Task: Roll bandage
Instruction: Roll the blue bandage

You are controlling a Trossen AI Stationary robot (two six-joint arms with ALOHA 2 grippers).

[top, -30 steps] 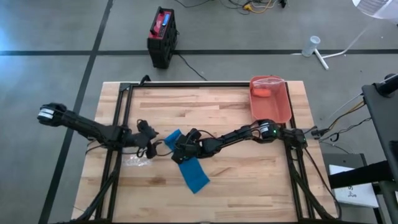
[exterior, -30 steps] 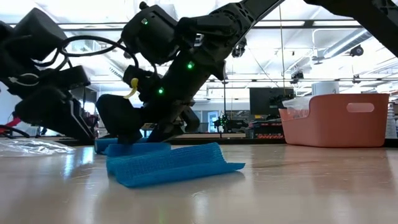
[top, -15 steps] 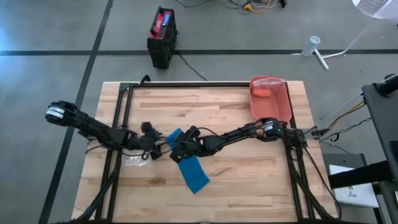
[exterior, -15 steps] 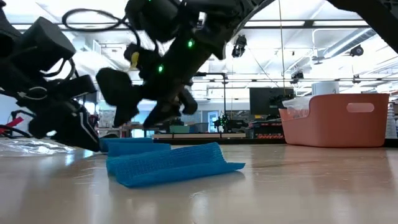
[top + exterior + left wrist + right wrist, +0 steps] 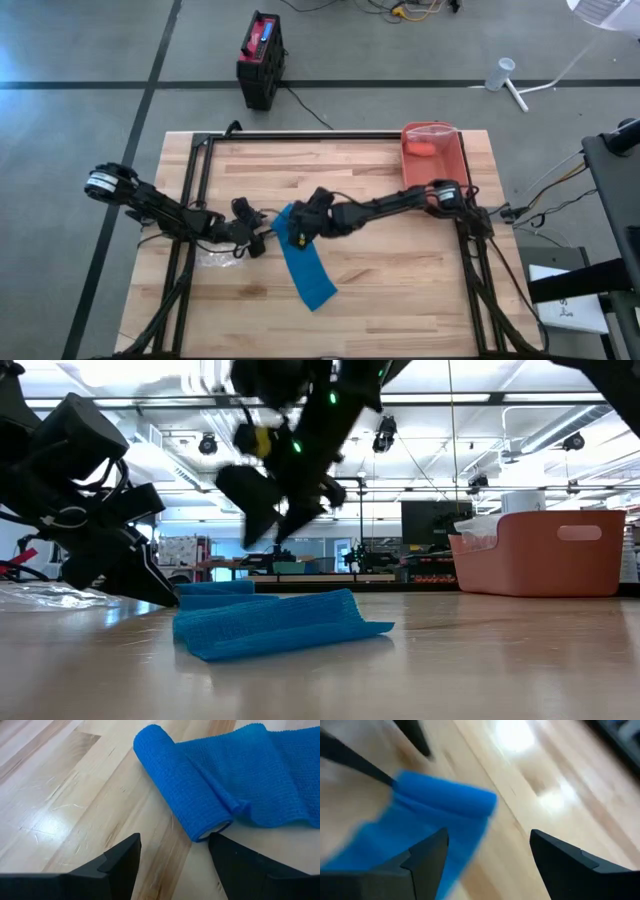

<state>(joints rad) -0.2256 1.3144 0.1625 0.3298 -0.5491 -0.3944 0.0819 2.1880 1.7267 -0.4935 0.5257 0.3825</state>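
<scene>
Blue mesh-weave bandage (image 5: 303, 262) — pale striped wood table (image 5: 400, 280) — salmon-pink bin (image 5: 436, 160).

A pink bin (image 5: 435, 160) sits at the counter's (image 5: 400, 280) upper right corner. A crumpled clear wrapper (image 5: 215, 260) lies at left. A red-and-black box (image 5: 261, 58) stands on the floor above.

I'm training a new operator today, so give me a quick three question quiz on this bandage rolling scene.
1. True or false: the blue bandage is fully rolled up.
2. Which gripper is raised off the table: A) left gripper B) right gripper?
3. What colour is the bin at the table's far right corner?

Key: 1. False, a rolled end leads into a flat tail. 2. B, open above the bandage. 3. Pinkish red.
</scene>
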